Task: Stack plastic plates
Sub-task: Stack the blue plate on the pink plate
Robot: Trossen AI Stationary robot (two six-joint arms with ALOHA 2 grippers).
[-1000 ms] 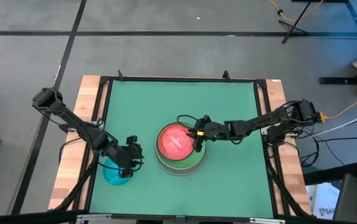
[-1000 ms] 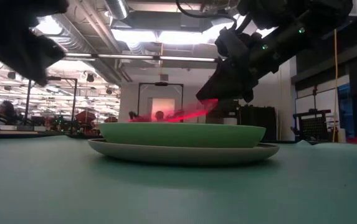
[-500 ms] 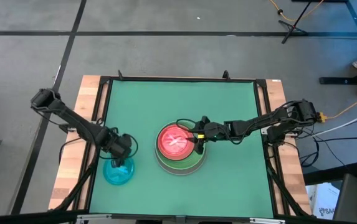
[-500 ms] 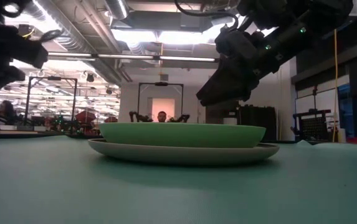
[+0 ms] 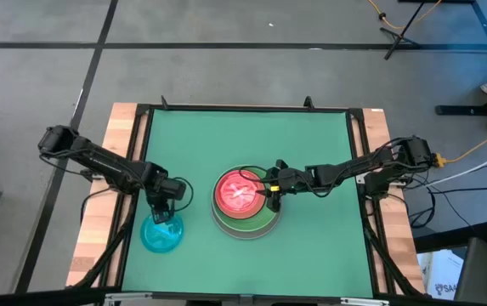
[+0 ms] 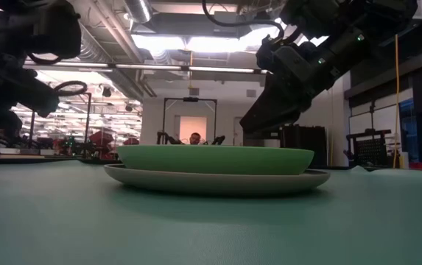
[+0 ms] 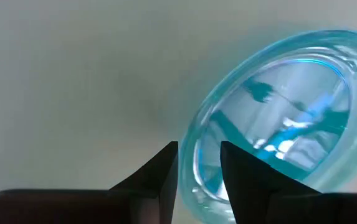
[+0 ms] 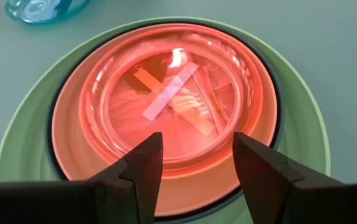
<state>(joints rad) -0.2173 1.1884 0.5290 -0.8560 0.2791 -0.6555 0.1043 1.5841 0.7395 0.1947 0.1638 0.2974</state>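
A stack of plates (image 5: 243,204) sits mid-table: a grey-white plate (image 6: 214,181) at the bottom, a light green one (image 6: 214,159) on it, then a dark green rim, a salmon plate (image 8: 72,134) and a translucent pink plate (image 8: 172,99) with crossed tape, lying flat on top. My right gripper (image 5: 269,193) (image 8: 195,155) hangs open over the stack's right side. A cyan translucent plate (image 5: 161,235) (image 7: 284,118) lies on the mat to the near left. My left gripper (image 5: 166,214) (image 7: 198,167) is over its far rim, fingers a narrow gap apart, one on each side of the rim. My left gripper comes slanting down at the cyan plate's far rim (image 7: 198,180), which shows in the narrow gap between the fingers. I cannot tell whether the fingers touch it.
The green mat (image 5: 311,136) is framed by a black rail and wooden side strips (image 5: 99,212). Bare mat lies on the far side and to the near right of the stack. Beyond the table the low view shows a lit room.
The pink plate was tilted at my right gripper's fingertips a second ago. It has since dropped and lies flat on the stack, and the right gripper has opened wider. My left gripper has turned and shifted over the cyan plate toward its far rim.
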